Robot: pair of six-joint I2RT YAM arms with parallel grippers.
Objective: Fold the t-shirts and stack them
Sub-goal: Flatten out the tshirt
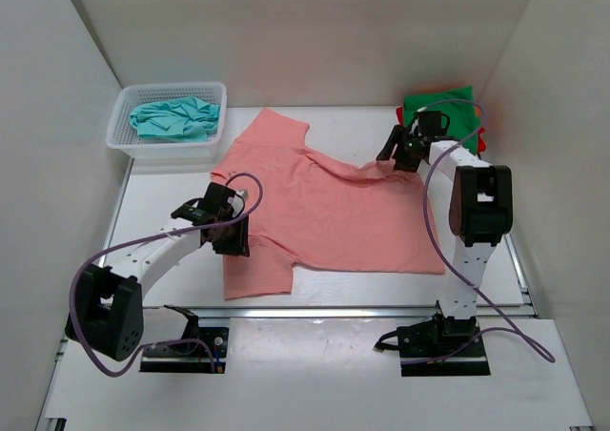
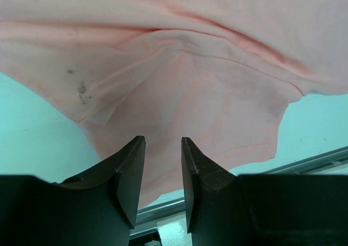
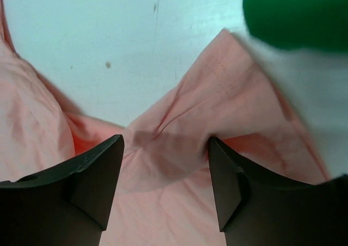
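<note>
Trouble looms at the far right, where the right hand (image 3: 166, 142), jaws wide and gripping nothing, straddles a bunched hem corner of the pink shirt (image 1: 324, 212) just beside the green shirt (image 1: 443, 107): a careless close or drag there could catch or shove that folded cloth, or pinch 2 layers and pull the fold crooked. The pink shirt lies spread across the middle of the tabletop (image 1: 162, 231), rumpled toward that corner. The left hand (image 2: 163, 148), jaws narrowly parted and empty, sits at the shirt's left sleeve; closing on too little cloth could let it slip mid-fold. A teal shirt (image 1: 176, 118) waits in the basket (image 1: 122, 137) at the far left, well apart from both hands; the green shirt alone crowds the work, standing in the path of any outward pull on the right.
</note>
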